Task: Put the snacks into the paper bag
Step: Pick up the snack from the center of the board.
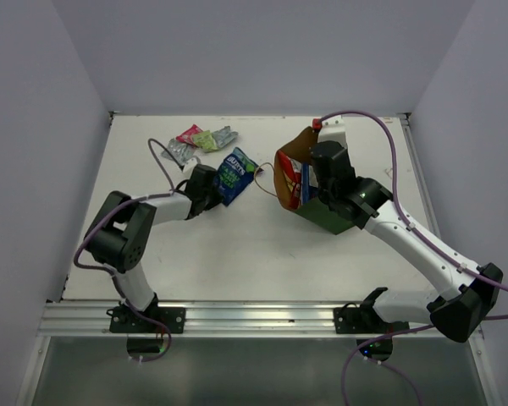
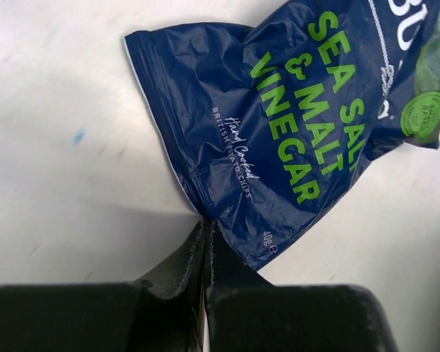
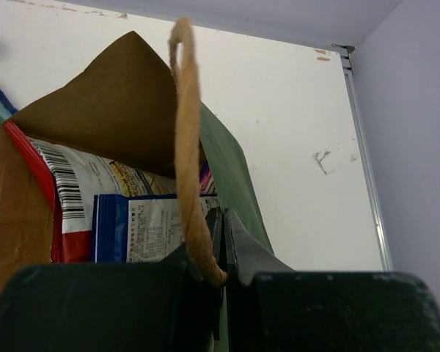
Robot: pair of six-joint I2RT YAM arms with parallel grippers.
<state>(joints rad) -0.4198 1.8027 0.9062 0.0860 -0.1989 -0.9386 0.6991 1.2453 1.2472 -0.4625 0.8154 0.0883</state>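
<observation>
Left gripper is clamped on one navy crinkly crisp packet by its corner. Right gripper pinches the one dark green paper bag, with two packets inside. Four small foil packets lie far left.

On the bench, the bag sits right of centre with packets in it. A crisp packet lies left of it, and small packets lie behind near the far edge.

a white table carries a cluster of small packets near its far left. a dark blue crisp packet lies just nearer, and a green paper bag sits tipped at right.
</observation>
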